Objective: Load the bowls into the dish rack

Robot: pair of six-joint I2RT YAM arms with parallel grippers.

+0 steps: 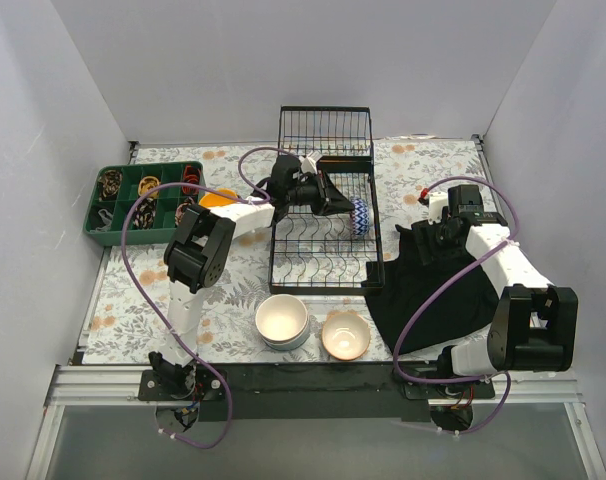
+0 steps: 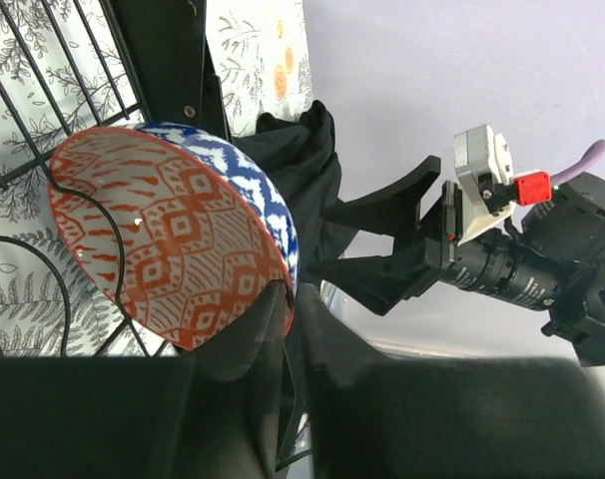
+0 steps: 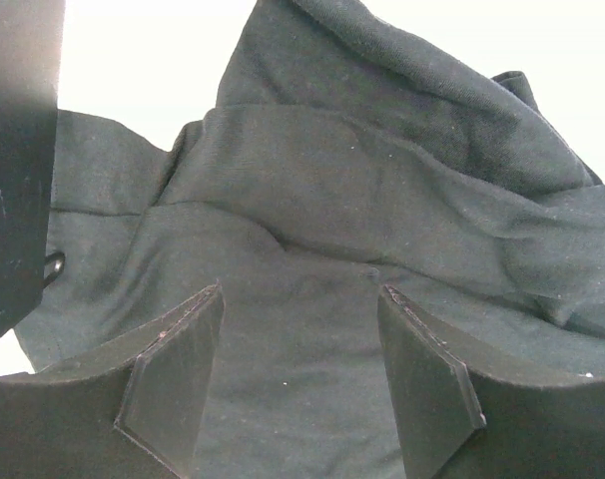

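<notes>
One red-and-blue patterned bowl (image 2: 173, 230) is standing on edge at the right side of the dish rack (image 1: 326, 132), the left hand (image 2: 289, 304) narrowly pinching its rim, the right hand (image 3: 302, 299) hovering wide and empty farther right.

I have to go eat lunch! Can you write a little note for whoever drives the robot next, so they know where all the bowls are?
Left tool: closed on the rim of the patterned bowl, which stands on edge in the dish rack.
Right tool: open, empty, over the black cloth.
Done: only that one bowl is in the rack.
Left to do: let go of it, then load the cream bowl stacked in a pale bowl, the tan bowl beside them, and the orange bowl by the green tray.
</notes>
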